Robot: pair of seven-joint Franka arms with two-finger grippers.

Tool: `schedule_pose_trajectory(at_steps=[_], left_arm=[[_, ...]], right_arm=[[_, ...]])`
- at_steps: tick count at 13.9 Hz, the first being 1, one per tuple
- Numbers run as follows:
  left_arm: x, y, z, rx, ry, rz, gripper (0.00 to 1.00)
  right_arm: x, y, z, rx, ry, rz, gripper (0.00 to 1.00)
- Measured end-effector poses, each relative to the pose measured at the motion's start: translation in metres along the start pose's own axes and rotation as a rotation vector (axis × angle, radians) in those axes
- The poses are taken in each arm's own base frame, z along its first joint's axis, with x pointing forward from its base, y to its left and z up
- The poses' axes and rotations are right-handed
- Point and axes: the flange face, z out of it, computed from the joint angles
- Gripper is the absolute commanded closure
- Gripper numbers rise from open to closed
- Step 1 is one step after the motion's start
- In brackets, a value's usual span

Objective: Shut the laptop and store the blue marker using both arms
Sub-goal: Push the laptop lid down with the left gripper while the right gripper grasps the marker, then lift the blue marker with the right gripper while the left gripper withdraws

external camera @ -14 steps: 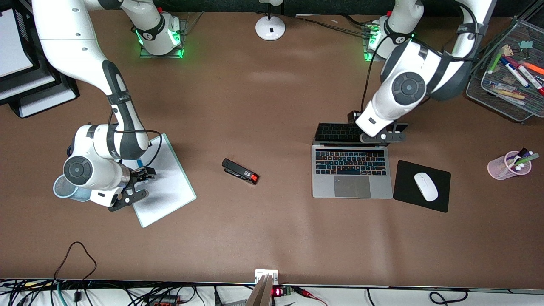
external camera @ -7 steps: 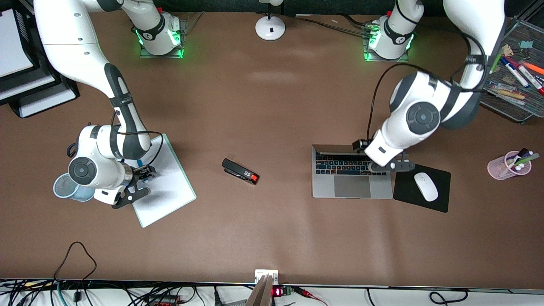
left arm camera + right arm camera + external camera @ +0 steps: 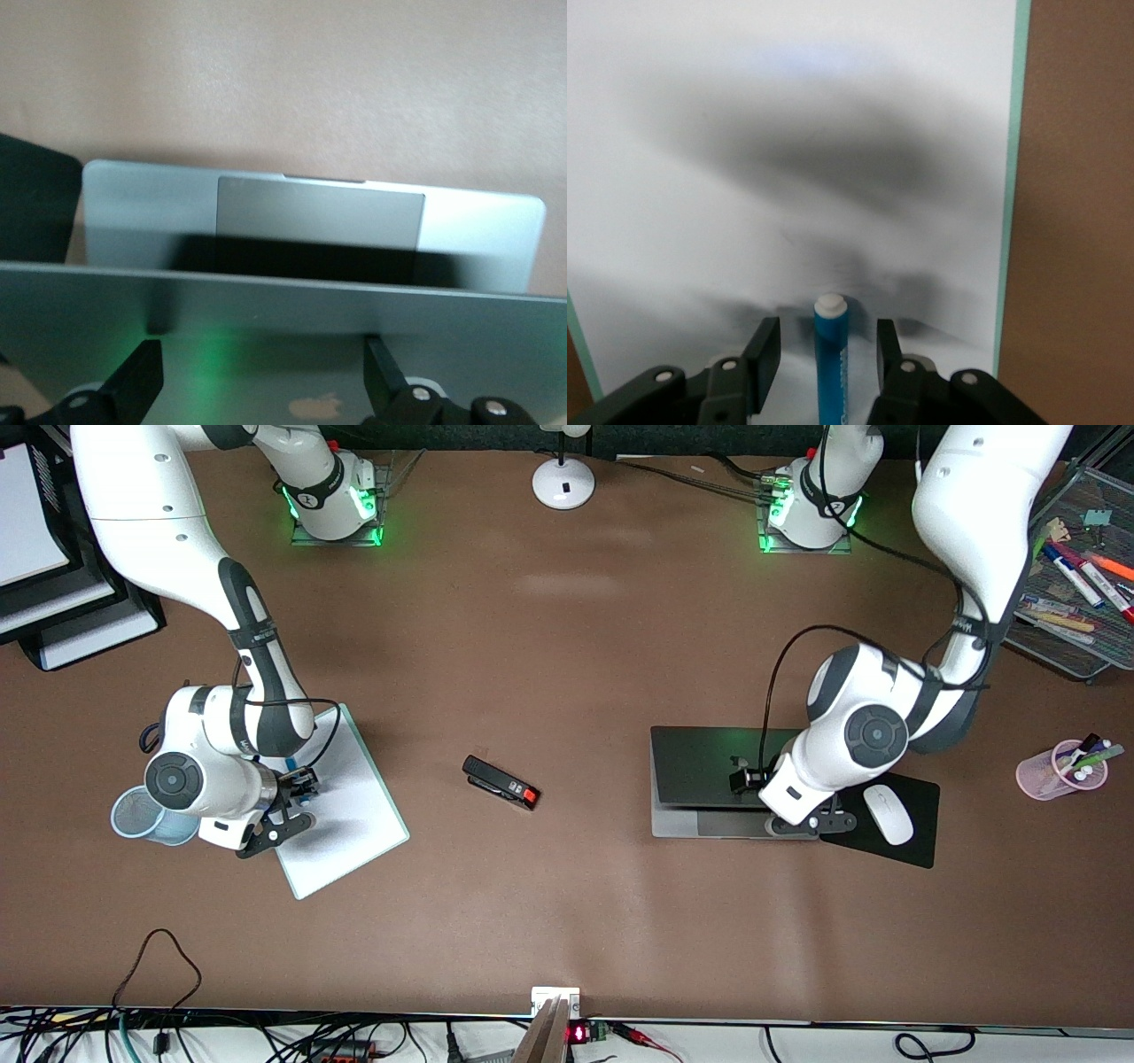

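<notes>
On the white board [image 3: 341, 806] near the right arm's end of the table, the right gripper [image 3: 821, 354] is sitting with its jaws spread around the blue marker [image 3: 830, 359]. The left gripper [image 3: 802, 824] is pushing down the laptop [image 3: 700, 766] lid, jaws spread, beside the mouse pad [image 3: 921, 824].

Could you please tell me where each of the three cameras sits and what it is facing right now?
Front view: high across the table, facing both arms; left gripper on the laptop lid.
Left wrist view: on the left arm, facing the part-closed laptop; spread fingers show.
Right wrist view: on the right arm, over the whiteboard; right gripper straddles the blue marker.
Front and left wrist views share the laptop.
</notes>
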Motion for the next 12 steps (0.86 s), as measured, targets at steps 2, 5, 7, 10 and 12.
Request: schedule_pose_trajectory(at_steps=[2, 5, 7, 10, 12], left_arm=[[0.006, -0.005, 0.019, -0.015, 0.008, -0.011, 0.00], [0.010, -0.005, 0.040, -0.036, 0.020, -0.016, 0.00], [0.012, -0.007, 0.051, -0.044, 0.024, -0.021, 0.00], [0.021, -0.014, 0.047, -0.040, 0.044, -0.032, 0.00], [0.029, -0.016, 0.025, -0.038, 0.070, -0.036, 0.00]], right_arm=[[0.000, 0.000, 0.000, 0.000, 0.000, -0.001, 0.50], [-0.001, 0.000, 0.002, 0.001, -0.003, -0.002, 0.52], [-0.002, -0.001, 0.005, 0.003, -0.008, -0.002, 0.54], [-0.002, -0.001, 0.006, 0.004, -0.010, -0.002, 0.62], [-0.002, -0.001, 0.006, 0.004, -0.010, -0.003, 0.70]])
